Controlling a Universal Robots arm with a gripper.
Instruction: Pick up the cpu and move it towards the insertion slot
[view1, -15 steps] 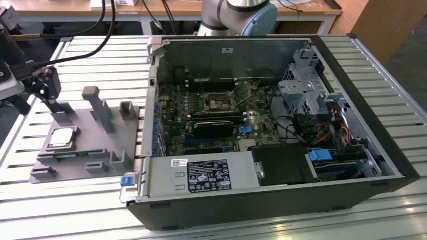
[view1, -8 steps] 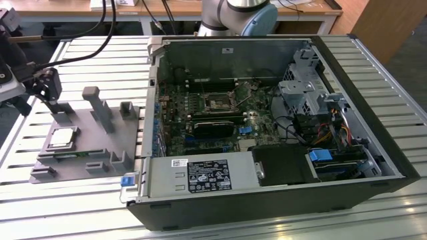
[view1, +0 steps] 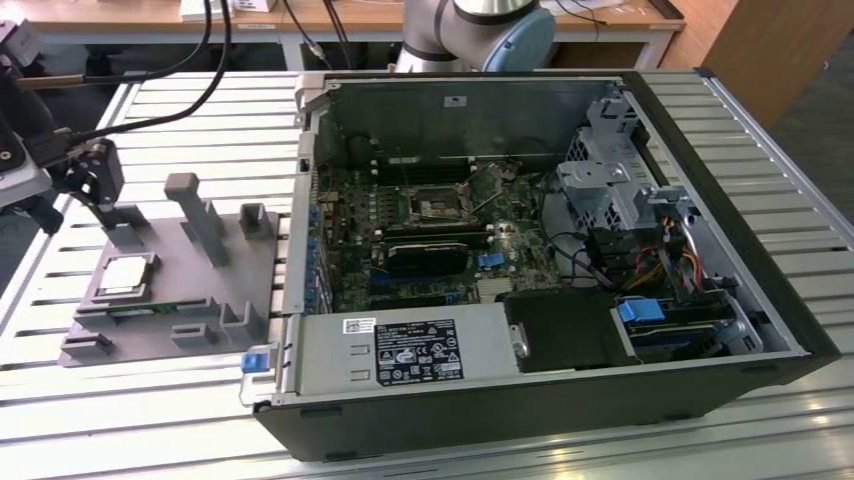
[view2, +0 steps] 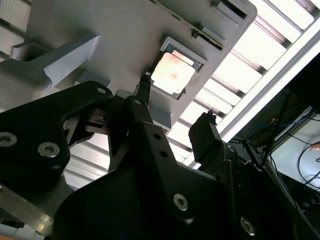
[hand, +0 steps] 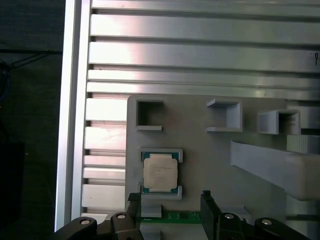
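Exterior view: the cpu (view1: 124, 275) is seated in a grey holder (view1: 187, 292) at 9 o'clock from the insertion slot (view1: 438, 207). In the first wrist view, the end effector (hand: 170, 206) is held wide open and empty. Judged light, stiff and easily hurt, the cpu is best gripped by its edges.

tool (hand: 169, 200) — body cut off by the picture's edge | insertion slot (view1: 437, 207) — inside too small to tell
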